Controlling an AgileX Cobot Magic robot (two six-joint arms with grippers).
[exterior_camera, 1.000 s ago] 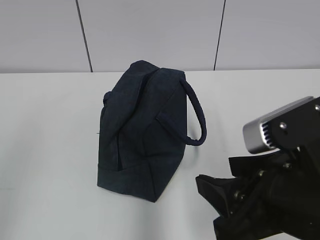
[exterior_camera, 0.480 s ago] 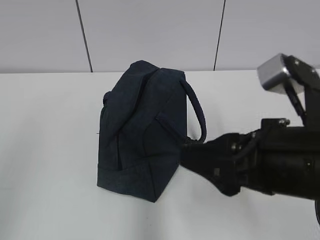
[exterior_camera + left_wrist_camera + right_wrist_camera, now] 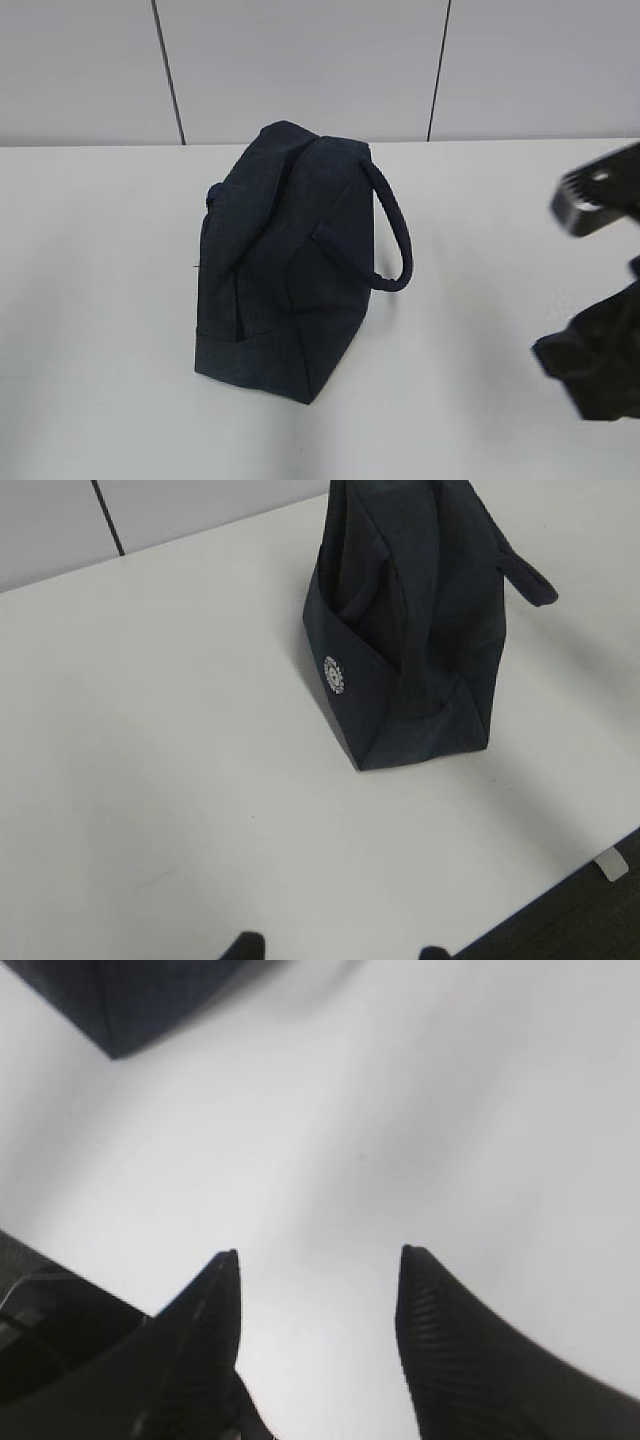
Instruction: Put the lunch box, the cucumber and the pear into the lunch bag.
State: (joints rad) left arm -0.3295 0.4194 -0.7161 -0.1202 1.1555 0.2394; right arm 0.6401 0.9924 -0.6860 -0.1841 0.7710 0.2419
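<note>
The lunch bag [image 3: 285, 270] is dark navy fabric and stands on the white table with its padded loop handle [image 3: 398, 232] hanging to the right. It also fills the top of the left wrist view as lunch bag [image 3: 410, 630], with a small white round logo on its end. Only a corner of the lunch bag [image 3: 120, 1000] shows in the right wrist view. The lunch box, the cucumber and the pear are out of view. My left gripper [image 3: 338, 946] is open over bare table, well short of the bag. My right gripper [image 3: 320, 1252] is open and empty, right of the bag.
The right arm [image 3: 600, 365] sits at the right edge of the exterior view. A wall with dark seams rises behind the white table [image 3: 100, 300]. In the left wrist view the table's edge [image 3: 560, 905] runs across the lower right corner, with dark floor beyond.
The right arm, which half a second ago reached in to the bag's handle, has pulled back to the right edge of the view. The bag has not moved.
</note>
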